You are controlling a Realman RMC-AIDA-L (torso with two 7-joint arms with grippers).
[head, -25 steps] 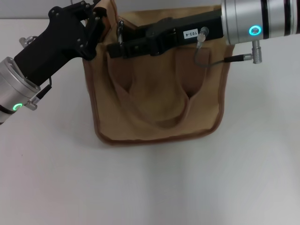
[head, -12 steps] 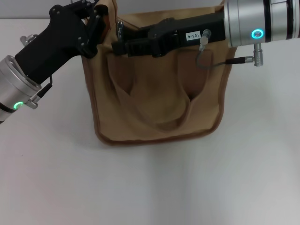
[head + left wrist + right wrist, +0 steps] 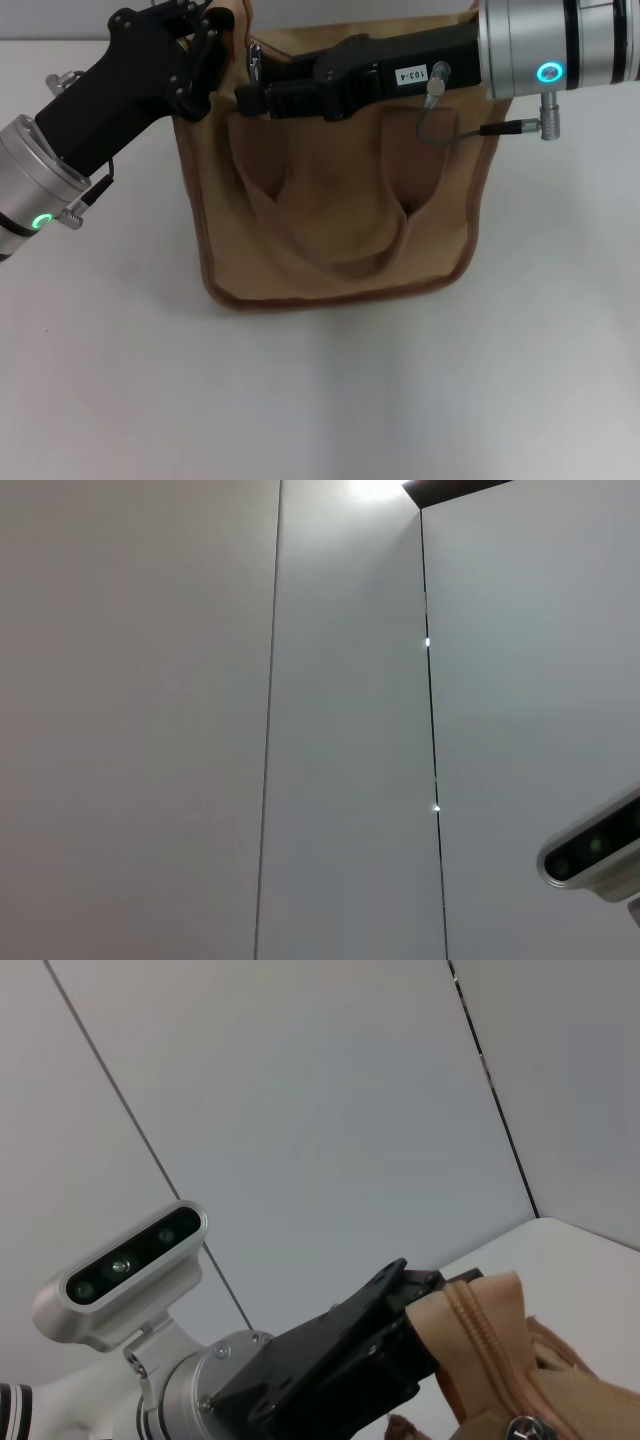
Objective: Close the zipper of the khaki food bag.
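The khaki food bag (image 3: pixel 340 200) lies on the white table, its looped handles (image 3: pixel 330 258) draped down its front. My left gripper (image 3: pixel 214 36) is shut on the bag's top left corner. My right gripper (image 3: pixel 246 94) reaches in from the right along the bag's top edge. Its fingers are closing at the small silver zipper pull (image 3: pixel 255 62) near that left corner. The right wrist view shows the zipper (image 3: pixel 490 1355) with its pull (image 3: pixel 522 1428) and the left gripper (image 3: pixel 405 1335) pinching the fabric. The right arm hides most of the zipper line in the head view.
The white table (image 3: pixel 320 400) spreads in front of and beside the bag. The left wrist view shows only wall panels and the edge of the other arm's wrist camera (image 3: pixel 595 855).
My right gripper has hardly shifted along the bag's top. The left gripper has stayed nearly still with the corner. The bag has hardly moved.
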